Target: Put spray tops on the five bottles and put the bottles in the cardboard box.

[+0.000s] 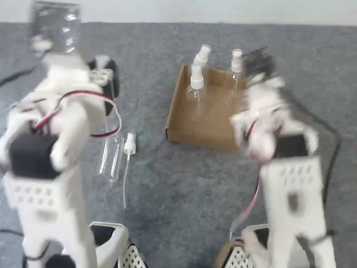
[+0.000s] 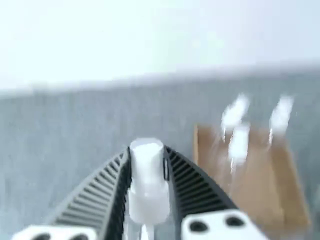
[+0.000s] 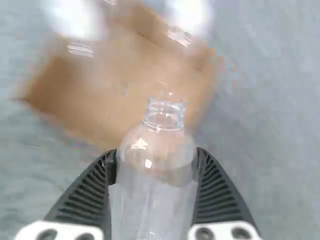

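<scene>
My left gripper (image 2: 146,152) is shut on a white spray top (image 2: 146,185); in the high view it (image 1: 103,70) hangs left of the cardboard box (image 1: 184,131). My right gripper (image 3: 156,155) is shut on a clear bottle (image 3: 156,170) with a bare open neck, held over the box's near edge (image 3: 75,95); in the high view it (image 1: 257,62) is at the box's right side. Three bottles with spray tops (image 1: 196,84) stand in the box. Another clear bottle (image 1: 110,156) lies on the grey table, a loose spray top (image 1: 129,144) beside it.
The left arm's blurred dark camera board shows at the back left. Both arm bases (image 1: 111,245) stand at the front edge. Grey table surface (image 1: 184,190) lies open between the arms and in front of the box.
</scene>
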Controlling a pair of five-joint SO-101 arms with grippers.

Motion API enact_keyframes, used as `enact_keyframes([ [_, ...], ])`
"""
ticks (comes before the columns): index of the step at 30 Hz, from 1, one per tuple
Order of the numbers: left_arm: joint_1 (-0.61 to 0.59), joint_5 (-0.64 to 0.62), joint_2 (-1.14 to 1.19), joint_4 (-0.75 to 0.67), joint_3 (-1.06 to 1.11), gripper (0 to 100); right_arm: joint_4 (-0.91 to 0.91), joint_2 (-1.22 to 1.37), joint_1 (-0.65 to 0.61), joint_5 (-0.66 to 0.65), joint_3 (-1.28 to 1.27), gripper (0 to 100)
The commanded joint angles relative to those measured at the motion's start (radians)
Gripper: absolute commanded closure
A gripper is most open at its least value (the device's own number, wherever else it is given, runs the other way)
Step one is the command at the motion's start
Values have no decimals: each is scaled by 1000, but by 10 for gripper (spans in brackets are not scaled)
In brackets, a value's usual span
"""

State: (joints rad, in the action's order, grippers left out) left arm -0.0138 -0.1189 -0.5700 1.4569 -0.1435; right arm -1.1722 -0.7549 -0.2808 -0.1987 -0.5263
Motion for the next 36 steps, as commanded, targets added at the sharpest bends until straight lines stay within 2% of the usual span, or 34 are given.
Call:
enact_keyframes([
  [1, -17, -124, -98, -112, -5, 980, 102, -148, -234, 41, -81, 992],
  [8, -18, -284, -161, -137, 36, 980, 337, -150, -456, 44, -233, 992],
  [12, -18, -313, -227, -247, 173, 980, 421, -159, -536, 34, -311, 992],
  [16, -11, -331, -299, -361, 331, 980, 427, -160, -547, 37, -331, 992],
  [25, -11, -331, -342, -578, 504, 981, 426, -160, -547, 43, -333, 992],
  [29, -8, -333, -342, -594, 539, 981, 427, -157, -547, 43, -333, 992],
  [36, 97, -333, -342, -572, 550, 981, 424, -159, -547, 43, -333, 992],
])
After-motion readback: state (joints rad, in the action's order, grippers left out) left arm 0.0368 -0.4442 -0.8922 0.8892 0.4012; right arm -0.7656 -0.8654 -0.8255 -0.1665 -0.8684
